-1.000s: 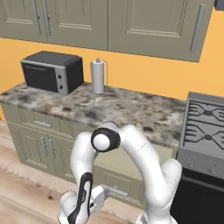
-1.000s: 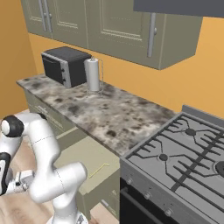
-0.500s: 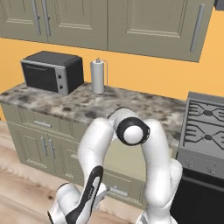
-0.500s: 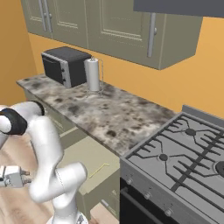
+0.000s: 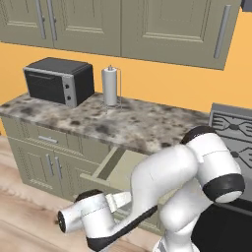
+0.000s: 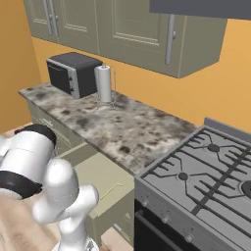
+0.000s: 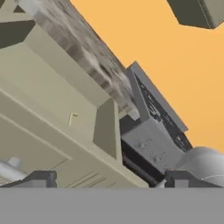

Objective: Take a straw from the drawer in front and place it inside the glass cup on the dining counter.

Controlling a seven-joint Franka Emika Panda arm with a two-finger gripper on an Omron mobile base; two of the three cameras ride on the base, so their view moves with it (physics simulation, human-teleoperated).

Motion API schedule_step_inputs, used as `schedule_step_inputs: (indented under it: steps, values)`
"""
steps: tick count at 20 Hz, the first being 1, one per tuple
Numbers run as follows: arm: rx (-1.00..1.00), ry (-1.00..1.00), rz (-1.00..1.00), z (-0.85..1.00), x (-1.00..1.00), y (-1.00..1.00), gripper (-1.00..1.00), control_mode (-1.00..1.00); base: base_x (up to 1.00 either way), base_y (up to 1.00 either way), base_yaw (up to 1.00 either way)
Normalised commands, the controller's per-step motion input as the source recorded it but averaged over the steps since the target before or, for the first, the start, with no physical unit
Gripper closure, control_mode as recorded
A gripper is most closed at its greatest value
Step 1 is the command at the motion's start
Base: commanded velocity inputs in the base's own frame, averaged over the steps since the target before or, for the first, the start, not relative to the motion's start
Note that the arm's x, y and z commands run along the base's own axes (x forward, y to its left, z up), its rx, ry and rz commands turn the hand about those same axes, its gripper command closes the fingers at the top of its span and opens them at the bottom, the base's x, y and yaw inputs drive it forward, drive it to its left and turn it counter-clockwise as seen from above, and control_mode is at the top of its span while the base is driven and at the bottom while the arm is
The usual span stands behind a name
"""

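Note:
The drawer [image 6: 100,179] stands pulled out under the stone counter, showing its pale beige inside. A thin yellowish bent straw [image 6: 112,190] lies on its floor, also seen as a small straw [image 7: 72,117] in the hand view. My gripper [image 7: 109,179] is above and in front of the drawer [image 7: 57,100], looking over its front panel into it. Its fingertips [image 7: 41,178] stand wide apart, open, with nothing between them. The silver bar handle [image 7: 9,169] shows at the lower left of the hand view. The glass cup and the dining counter are out of view.
A black toaster oven [image 5: 59,81] and a paper towel roll [image 5: 110,86] stand on the speckled counter [image 5: 123,125]. A gas stove [image 6: 206,176] sits right of the drawer. My bulky white arm [image 5: 182,172] crosses in front of the drawer [image 5: 120,170].
The arm has folded down and swung, its elbow moving right and the hand rising a little in front of the open drawer. The kitchen itself has not shifted.

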Motion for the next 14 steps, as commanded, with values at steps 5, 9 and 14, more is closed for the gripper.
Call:
schedule_step_inputs:
  steps: [5,9,14]
  values:
    - [0.39,-0.03,-0.03,1.00,0.21,-0.51,-1.00,-1.00,0.00,0.00,0.00]
    - [0.40,0.06,-0.04,1.00,0.36,-0.57,-1.00,-1.00,0.00,0.00,0.00]
    - [0.25,0.20,0.00,0.75,0.53,-0.56,-1.00,-1.00,0.00,0.00,0.00]
